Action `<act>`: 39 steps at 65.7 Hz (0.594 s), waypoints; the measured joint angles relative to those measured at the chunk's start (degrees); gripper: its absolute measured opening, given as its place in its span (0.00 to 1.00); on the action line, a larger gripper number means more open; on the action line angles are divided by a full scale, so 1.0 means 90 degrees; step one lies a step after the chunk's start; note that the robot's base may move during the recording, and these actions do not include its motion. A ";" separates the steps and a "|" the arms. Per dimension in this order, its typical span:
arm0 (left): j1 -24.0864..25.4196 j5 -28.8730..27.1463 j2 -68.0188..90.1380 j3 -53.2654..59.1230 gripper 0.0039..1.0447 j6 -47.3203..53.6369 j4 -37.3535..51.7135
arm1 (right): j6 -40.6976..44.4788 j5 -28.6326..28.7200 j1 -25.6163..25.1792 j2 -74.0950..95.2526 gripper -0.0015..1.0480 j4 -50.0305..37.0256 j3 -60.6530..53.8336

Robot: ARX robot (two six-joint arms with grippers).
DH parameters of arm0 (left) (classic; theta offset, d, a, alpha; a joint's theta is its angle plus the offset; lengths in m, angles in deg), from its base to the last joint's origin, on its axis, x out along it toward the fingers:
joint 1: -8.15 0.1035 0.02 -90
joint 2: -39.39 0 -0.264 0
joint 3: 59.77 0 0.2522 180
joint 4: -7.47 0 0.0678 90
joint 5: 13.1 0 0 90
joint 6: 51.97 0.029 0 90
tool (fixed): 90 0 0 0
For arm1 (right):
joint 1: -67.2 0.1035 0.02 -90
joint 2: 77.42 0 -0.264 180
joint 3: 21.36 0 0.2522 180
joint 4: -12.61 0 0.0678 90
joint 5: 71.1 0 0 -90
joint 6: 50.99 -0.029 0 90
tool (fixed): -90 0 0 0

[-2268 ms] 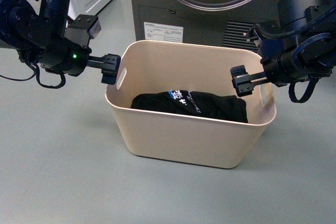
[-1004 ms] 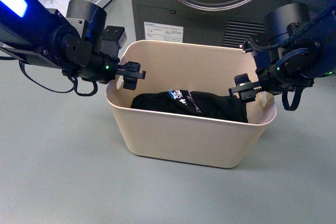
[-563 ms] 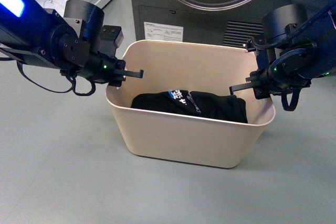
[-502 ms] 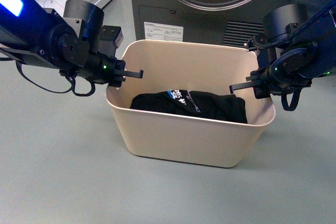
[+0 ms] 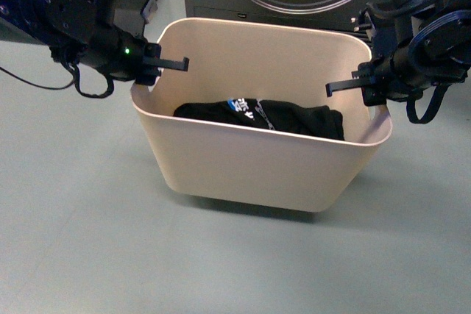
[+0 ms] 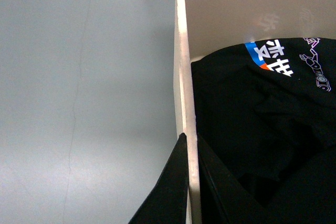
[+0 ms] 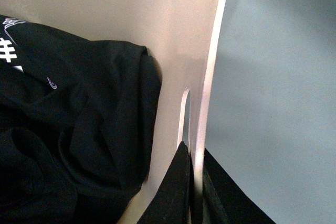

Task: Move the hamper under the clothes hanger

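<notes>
Left gripper [image 5: 175,64] and right gripper [image 5: 333,88] reaching inward from opposite sides, jaws pinched narrow over the hamper [image 5: 250,159] end walls

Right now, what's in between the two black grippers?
In the front view, a crumpled black garment with blue-white print lies inside the beige plastic hamper, between left gripper and right gripper.

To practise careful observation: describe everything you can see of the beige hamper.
The hamper is a beige, smooth, plastic-looking rectangular bin with rounded corners and tapered sides. A slot handle is cut in one short end. It hangs roughly upright, seemingly clear of the grey floor, with a shadow beneath. The left gripper and right gripper each pinch a short-end wall. A black printed garment lies inside.
</notes>
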 joint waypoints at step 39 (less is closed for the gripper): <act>-0.0012 -0.0085 -0.0563 0.0250 0.04 0.0039 -0.0214 | 0.0017 0.0155 -0.0017 -0.0627 0.03 0.0051 -0.0342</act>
